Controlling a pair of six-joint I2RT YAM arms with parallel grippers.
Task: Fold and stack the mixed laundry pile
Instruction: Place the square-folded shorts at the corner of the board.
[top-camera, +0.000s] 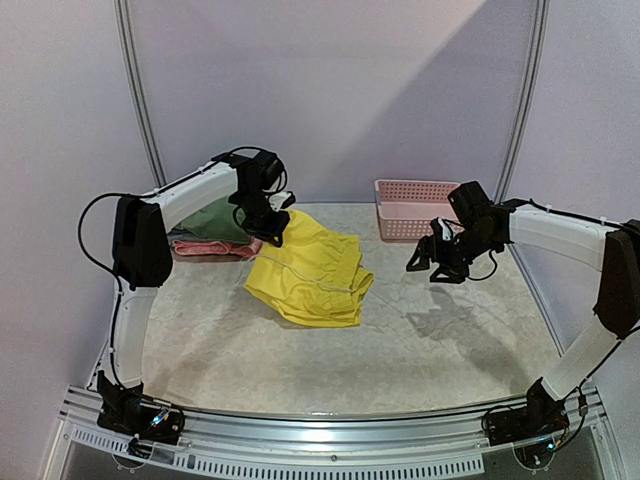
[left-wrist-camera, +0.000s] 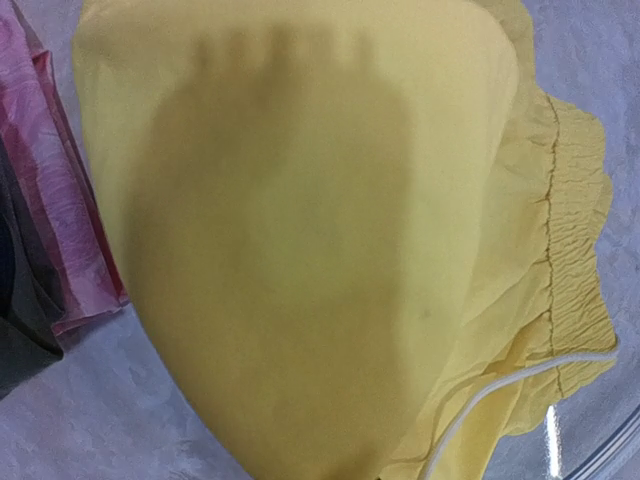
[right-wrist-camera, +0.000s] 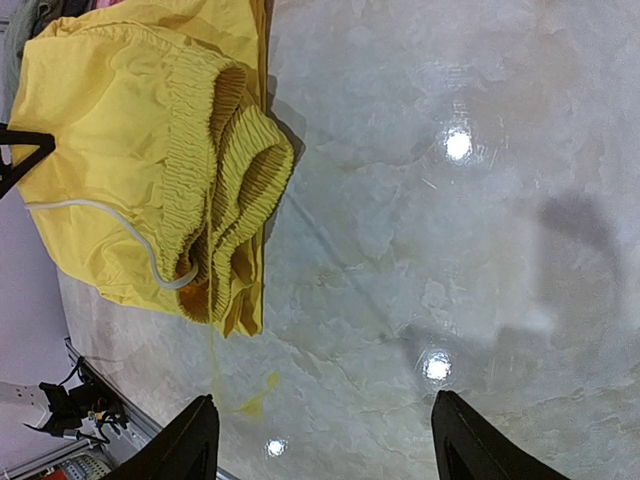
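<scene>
Yellow shorts (top-camera: 312, 272): thin matte cloth with a gathered elastic waistband (right-wrist-camera: 215, 160) and a white drawstring (right-wrist-camera: 95, 212), lying rumpled on the glossy marbled table (top-camera: 440, 340) with the far-left corner raised. The left gripper (top-camera: 264, 218) is clenched on that raised corner, and the fabric drapes across its wrist camera and hides the fingers. The right gripper (right-wrist-camera: 322, 420) hangs released and empty, well apart to the shorts' right. Just left of the shorts a folded olive-green garment (top-camera: 212, 220) rests on pink folded cloth (top-camera: 215, 248), and a pink lattice basket (top-camera: 412, 208) stands beyond the shorts, to their right.
</scene>
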